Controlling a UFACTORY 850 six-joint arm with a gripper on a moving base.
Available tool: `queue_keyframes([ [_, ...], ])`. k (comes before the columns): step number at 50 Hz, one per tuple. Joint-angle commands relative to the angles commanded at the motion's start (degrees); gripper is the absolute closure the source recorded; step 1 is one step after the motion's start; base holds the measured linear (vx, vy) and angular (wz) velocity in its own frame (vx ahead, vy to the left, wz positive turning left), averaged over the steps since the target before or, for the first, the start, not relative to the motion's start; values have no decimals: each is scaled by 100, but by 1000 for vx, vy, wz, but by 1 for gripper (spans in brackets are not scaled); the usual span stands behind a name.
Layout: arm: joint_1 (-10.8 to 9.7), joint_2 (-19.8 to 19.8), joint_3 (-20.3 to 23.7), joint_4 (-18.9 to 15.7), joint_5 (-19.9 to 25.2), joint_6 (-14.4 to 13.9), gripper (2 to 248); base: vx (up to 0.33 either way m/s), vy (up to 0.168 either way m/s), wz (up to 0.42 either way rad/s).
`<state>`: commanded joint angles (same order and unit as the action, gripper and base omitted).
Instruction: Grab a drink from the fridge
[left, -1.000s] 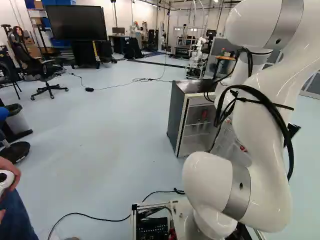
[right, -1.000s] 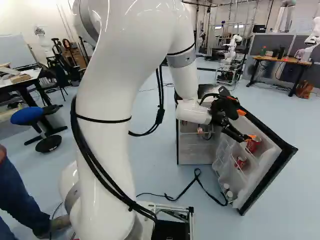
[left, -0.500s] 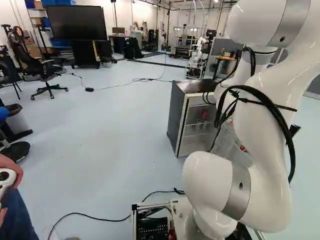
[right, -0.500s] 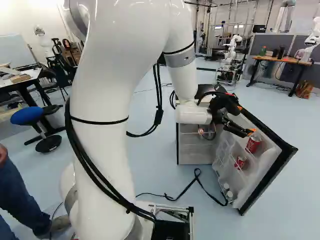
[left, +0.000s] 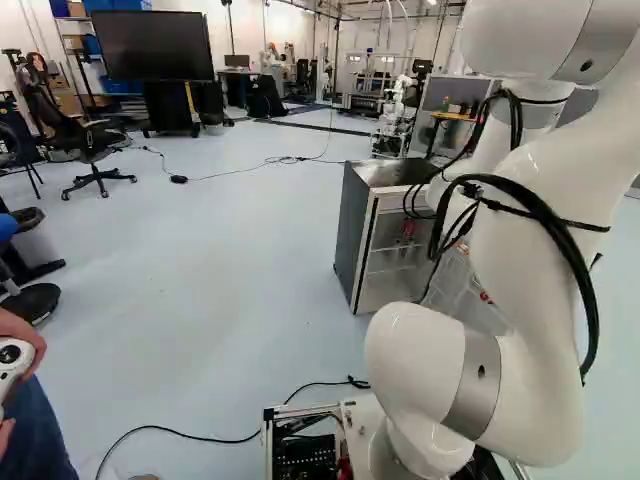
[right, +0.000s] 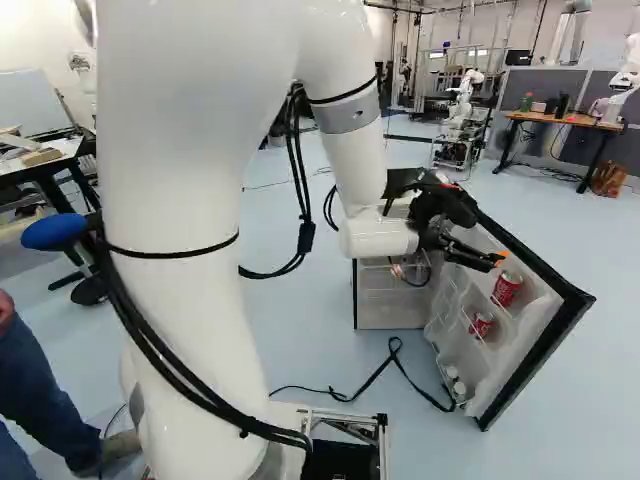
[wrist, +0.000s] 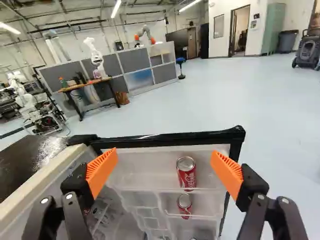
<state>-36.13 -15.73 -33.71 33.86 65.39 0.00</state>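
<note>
The gripper (wrist: 165, 171) stands empty, fingers spread, apparently at the aiming step for the top can (right: 507, 289) in the door (right: 512, 365), right base view's right; next, advance astride it and close.

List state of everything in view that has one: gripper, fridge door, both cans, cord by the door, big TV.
Gripper: open, nothing between the pads.
Fridge door: swung open.
Upper can: upright in door shelf, ungripped.
Lower can: in the shelf below, ungripped.
Cord: slack on floor.
TV: screen dark.
</note>
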Motion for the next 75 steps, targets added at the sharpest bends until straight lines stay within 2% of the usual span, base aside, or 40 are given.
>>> queue_keyframes([
  [14, 2, 66, 213, -600, 72, 0, 3, 0, 0, 0],
  [75, 2, -832, 96, -3355, 269, 0, 3, 0, 0, 0],
])
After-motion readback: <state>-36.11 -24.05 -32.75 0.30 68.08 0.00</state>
